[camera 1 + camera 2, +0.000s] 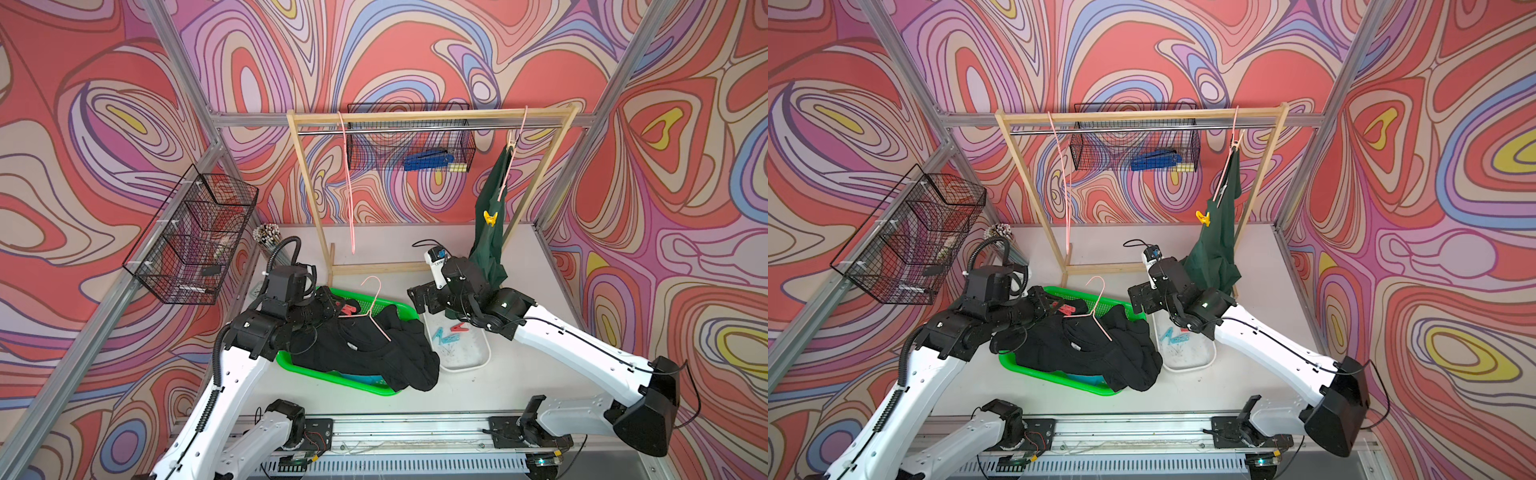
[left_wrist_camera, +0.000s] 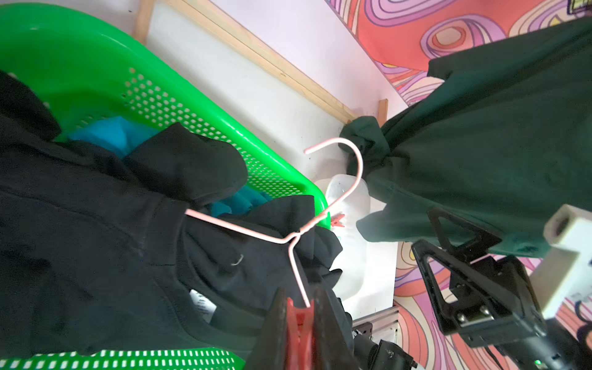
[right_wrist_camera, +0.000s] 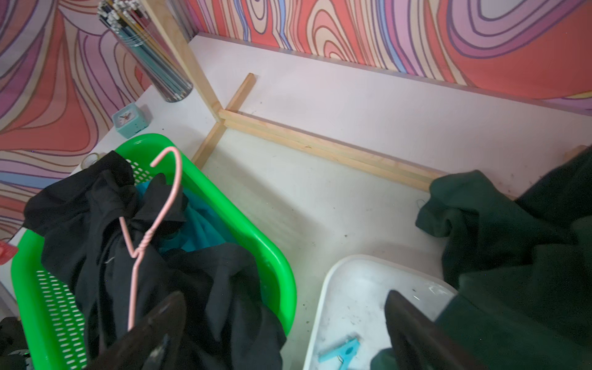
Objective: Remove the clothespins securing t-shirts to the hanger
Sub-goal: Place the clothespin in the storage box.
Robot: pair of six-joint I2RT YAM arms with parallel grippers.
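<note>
**Pinching a red clothespin at the black shirt's hanger**

Reaching low over the green basket (image 1: 291,362), the left pincer (image 2: 299,309) is pressed together on a red clothespin (image 2: 298,330). One wire arm of the pink hanger (image 2: 290,239) runs straight into that peg between the fingers. Whether the peg also bites the cloth cannot be told. The hanger runs into the neck of the black t-shirt (image 1: 365,349), which is heaped in the basket and spills over its near rim. A turquoise t-shirt (image 2: 112,136) shows beneath the black one.

The right pincer (image 3: 285,294) is spread wide and pinches nothing. It hovers above the counter (image 1: 519,382), between the basket and the white tray (image 1: 482,361). In the tray lie light blue clothespins (image 1: 440,336) and a second red clothespin (image 1: 459,328), loose and close together.

The dark green t-shirt (image 1: 490,245) hangs from the right end of the wooden rack (image 1: 415,116), bunched and drooping, just behind the right arm's wrist. A yellow clothespin (image 1: 490,218) is clipped on it partway down. Something pale that may be another peg sits higher up, near the rail.
</note>
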